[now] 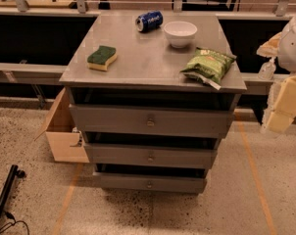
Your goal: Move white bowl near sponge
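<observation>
White bowl upright toward the back of the grey tabletop, right of centre, well apart from the sponge.

- Far left, on the floor: open cardboard box against the cabinet's left side.
- Sponge lying flat near the left edge of the tabletop, green side up, yellow foam showing below, touching nothing.
- Blue can on its side at the back, just left of the bowl, close but apart.
- Beneath the tabletop: three grey drawers, each with a small knob.
- Green snack bag near the front right corner, in front of the bowl, not touching it.
- Gripper at the far right, beside the tabletop and off it, holding nothing visible; fingers wide apart.
</observation>
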Controlling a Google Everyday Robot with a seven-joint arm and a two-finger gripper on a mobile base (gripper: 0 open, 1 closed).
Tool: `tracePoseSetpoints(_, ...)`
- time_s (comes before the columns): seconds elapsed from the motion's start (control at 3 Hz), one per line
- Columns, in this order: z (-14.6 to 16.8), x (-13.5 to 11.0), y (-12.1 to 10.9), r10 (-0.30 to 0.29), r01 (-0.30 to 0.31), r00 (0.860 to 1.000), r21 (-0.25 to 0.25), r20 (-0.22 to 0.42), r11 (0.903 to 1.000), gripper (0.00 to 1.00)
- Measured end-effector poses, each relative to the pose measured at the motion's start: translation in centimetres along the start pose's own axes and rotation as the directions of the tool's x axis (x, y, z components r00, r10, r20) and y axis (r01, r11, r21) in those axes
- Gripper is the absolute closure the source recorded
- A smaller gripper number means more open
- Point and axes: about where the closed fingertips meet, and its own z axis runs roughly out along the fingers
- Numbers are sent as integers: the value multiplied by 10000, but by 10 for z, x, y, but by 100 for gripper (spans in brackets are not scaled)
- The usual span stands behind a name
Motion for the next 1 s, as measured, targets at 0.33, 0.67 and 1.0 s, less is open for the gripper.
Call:
tracePoseSetpoints(0.33, 0, 0, 0, 0, 0, 10000, 2, 1, 10000, 0)
tracePoseSetpoints(0.67, -1, 1, -21, 192, -229, 9981, 621, 593, 9978, 0)
tracePoseSetpoints(1.0, 1, -5, -85, 117, -374, 9910, 1920, 1332, 9807, 0)
